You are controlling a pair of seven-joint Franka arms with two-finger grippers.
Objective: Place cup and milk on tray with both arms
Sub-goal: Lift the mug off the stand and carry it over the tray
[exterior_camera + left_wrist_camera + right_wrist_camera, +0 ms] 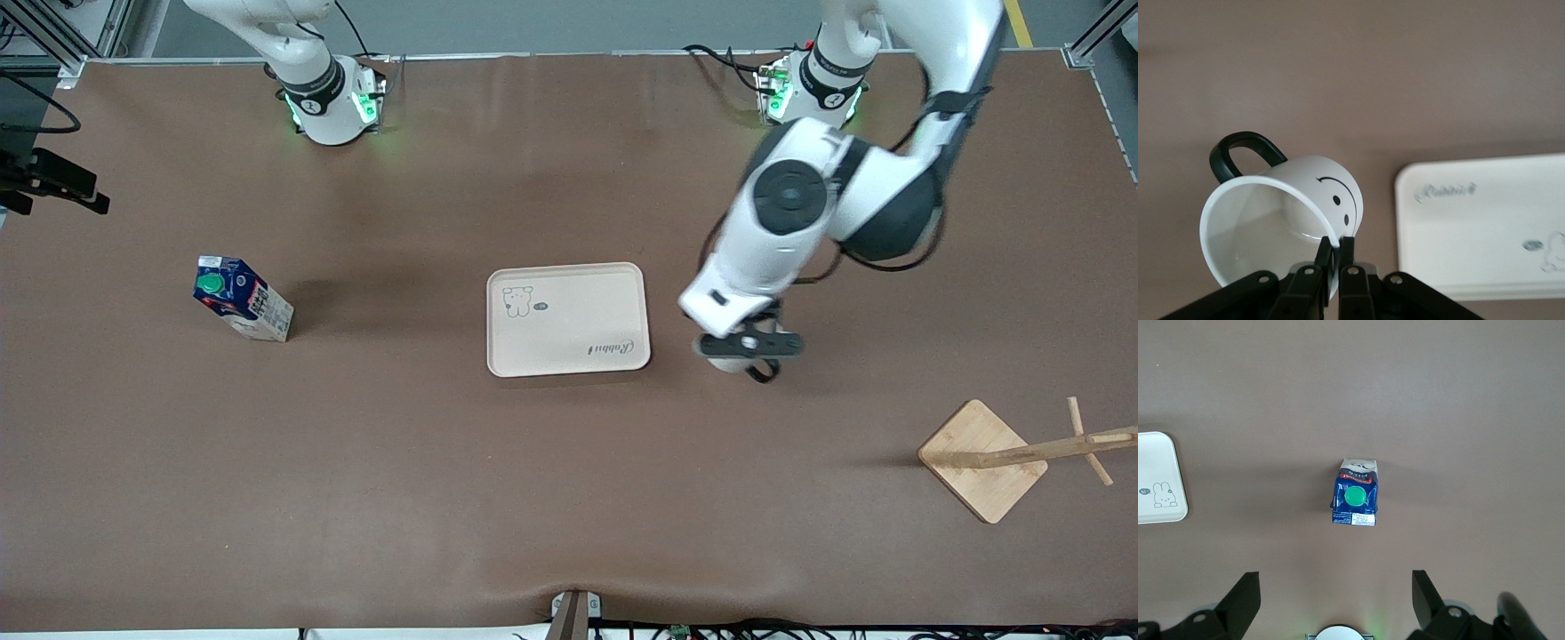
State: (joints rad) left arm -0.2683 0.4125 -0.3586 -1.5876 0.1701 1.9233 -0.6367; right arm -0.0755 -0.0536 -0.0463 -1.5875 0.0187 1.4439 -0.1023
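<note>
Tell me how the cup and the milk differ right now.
The cup is clamped by its rim in the left tool, tilted, over the table beside the tray; the milk stands on the table, ungripped, under the open right tool. The cup is white, the milk dark blue. Neither is on the tray.

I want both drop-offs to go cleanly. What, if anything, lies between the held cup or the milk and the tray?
Nothing visible does. The left tool grips the cup by its rim beside the tray. Bare table separates the milk from the tray, and the right tool hangs open above it.
</note>
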